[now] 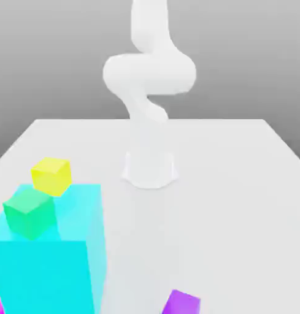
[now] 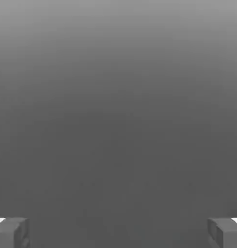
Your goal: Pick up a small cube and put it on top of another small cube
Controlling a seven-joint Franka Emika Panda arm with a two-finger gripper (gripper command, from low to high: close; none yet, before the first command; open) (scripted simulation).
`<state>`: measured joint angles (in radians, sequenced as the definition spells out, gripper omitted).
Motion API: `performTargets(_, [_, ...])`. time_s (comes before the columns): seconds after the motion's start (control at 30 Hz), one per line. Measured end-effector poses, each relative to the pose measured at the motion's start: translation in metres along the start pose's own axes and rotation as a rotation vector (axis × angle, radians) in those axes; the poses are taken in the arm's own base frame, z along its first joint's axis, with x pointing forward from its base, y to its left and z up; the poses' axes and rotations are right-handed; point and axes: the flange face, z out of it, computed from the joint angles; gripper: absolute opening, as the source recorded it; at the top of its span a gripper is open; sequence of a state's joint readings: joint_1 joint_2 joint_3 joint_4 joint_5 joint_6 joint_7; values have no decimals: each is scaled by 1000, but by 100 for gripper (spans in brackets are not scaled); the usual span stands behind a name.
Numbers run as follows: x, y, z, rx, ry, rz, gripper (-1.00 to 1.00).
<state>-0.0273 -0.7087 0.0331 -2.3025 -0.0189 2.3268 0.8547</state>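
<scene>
We see the big glossy cyan block [image 1: 48,270] at the exterior view's left, bearing the small bright yellow cube [image 1: 52,176] and the small green cube [image 1: 30,213]. The small glossy violet-purple cube [image 1: 181,303] lies apart on the pale table [image 1: 226,214]. Nothing is stacked on yellow; we judge grasp, lift and placing all remain. Our gripper [image 2: 118,235] stands spread and empty, the purple cube outside its jaws.
</scene>
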Motion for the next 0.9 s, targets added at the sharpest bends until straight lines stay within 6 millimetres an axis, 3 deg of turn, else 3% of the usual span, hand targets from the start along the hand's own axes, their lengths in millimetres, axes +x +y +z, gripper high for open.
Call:
performTargets(0.2, [-15,-4,113,-159,-62,67,0])
performTargets(0.4, [-43,12,219,-298,-134,133,0])
performTargets(0.67, [-103,56,343,-459,-250,228,0])
performTargets(0.9, [-175,106,427,-581,-373,326,0])
